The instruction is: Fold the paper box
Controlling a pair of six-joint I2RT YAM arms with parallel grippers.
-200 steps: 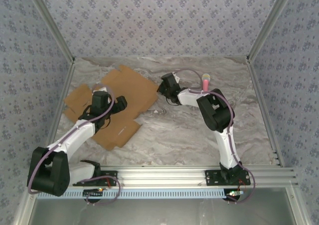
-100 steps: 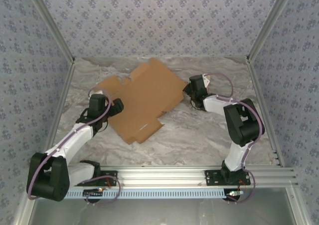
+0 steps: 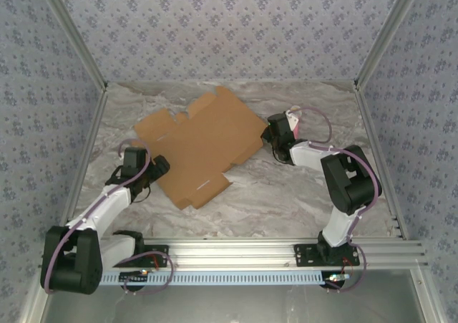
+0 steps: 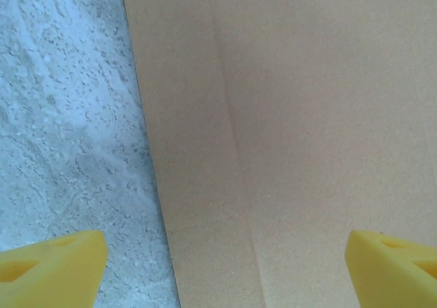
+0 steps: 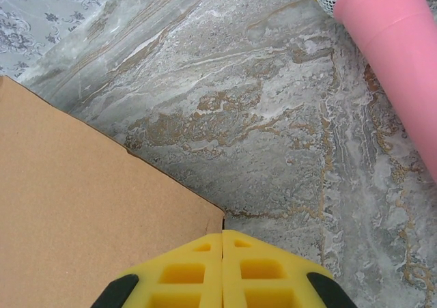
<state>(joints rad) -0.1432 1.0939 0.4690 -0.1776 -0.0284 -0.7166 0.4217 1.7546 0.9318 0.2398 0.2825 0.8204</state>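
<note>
Two claws: from above I see the left claw [image 3: 156,168] at the near-left edge of the box [image 3: 204,147] and the right claw [image 3: 272,134] at its right corner.
Left claw state: wide open. In its wrist view the yellow fingertips [image 4: 51,267] sit in the bottom corners, cut off by the frame, with nothing gripped between them. The box and a strip of table lie below.
Right claw state: closed tight, yellow fingers pressed together. The tips stand right at the box's corner, and I cannot tell whether they grip it or press on it at all.
Hard to see: the pink stick [image 5: 392,55] is cut off by the frame in the right wrist view, and from above it is mostly hidden behind the right wrist.
Box: an unfolded brown sheet with flaps spread, lying on the table's far middle. One faint crease shows in the left wrist view.
Table [image 3: 286,194]: grey-brown marble pattern.
Room: walls [image 3: 229,29] in blue-grey floral paper on three sides. An aluminium rail [image 3: 236,248] at the near edge carries both arm bases.
</note>
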